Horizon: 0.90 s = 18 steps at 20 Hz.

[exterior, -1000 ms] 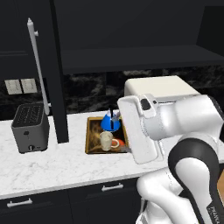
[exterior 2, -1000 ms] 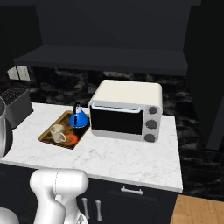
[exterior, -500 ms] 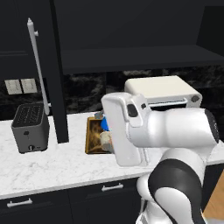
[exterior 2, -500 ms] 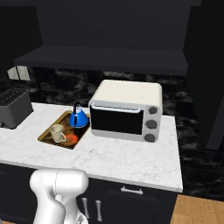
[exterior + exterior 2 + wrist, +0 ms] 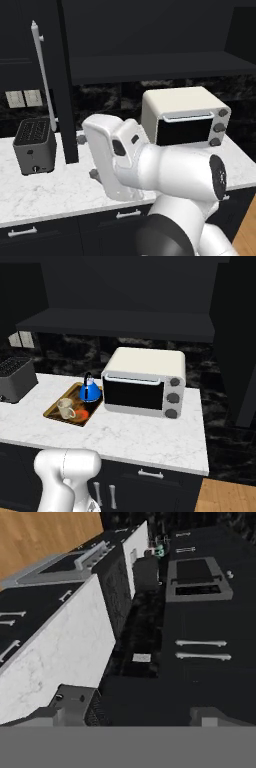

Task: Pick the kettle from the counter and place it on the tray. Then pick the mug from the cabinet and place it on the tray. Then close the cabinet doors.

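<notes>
Marble-veined white counter (image 5: 130, 436) runs under black wall cabinets and a dark stone backsplash, with black drawers below. One tray (image 5: 56, 412) lies near the counter's back edge, carrying one blue kettle (image 5: 90, 392) and one cream mug (image 5: 65, 407). One white toaster oven (image 5: 144, 381) stands just beside the tray, one grey toaster (image 5: 34, 145) toward the left end. One cabinet door (image 5: 67, 85) stands open. Gripper (image 5: 127, 714) fingers are spread wide, holding nothing.

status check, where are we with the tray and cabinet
Gripper open, empty. Kettle and mug both on tray. Cabinet door open, not yet shut. Toaster sits beside the door.
</notes>
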{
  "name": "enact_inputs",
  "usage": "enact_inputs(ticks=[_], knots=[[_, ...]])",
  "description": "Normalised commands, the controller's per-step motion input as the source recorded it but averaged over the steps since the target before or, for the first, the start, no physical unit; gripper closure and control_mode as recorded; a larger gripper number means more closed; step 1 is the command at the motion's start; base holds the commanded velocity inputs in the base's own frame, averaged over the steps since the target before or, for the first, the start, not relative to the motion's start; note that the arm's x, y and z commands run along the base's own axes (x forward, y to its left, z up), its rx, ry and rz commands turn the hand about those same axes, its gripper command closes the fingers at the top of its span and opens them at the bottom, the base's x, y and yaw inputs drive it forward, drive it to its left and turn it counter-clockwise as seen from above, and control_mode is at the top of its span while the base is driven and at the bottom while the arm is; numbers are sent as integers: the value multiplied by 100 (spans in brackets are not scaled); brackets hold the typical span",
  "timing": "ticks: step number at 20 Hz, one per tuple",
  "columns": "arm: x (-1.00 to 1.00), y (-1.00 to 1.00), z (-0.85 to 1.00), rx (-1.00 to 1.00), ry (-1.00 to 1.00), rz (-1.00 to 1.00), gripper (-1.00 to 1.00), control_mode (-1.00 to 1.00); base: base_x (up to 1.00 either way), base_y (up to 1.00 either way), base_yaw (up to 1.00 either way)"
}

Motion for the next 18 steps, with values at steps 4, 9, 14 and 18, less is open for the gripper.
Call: enact_inputs(ticks=[4,9,14,18], knots=[[4,66,7,-9,0,0,-100,-100,0,0,0],[21,59,14,-9,0,0,-100,-100,0,0,0],[30,33,3,-5,0,-9,-100,-100,0,0,0],[31,18,0,0,0,-21,-100,-100,0,0,0]])
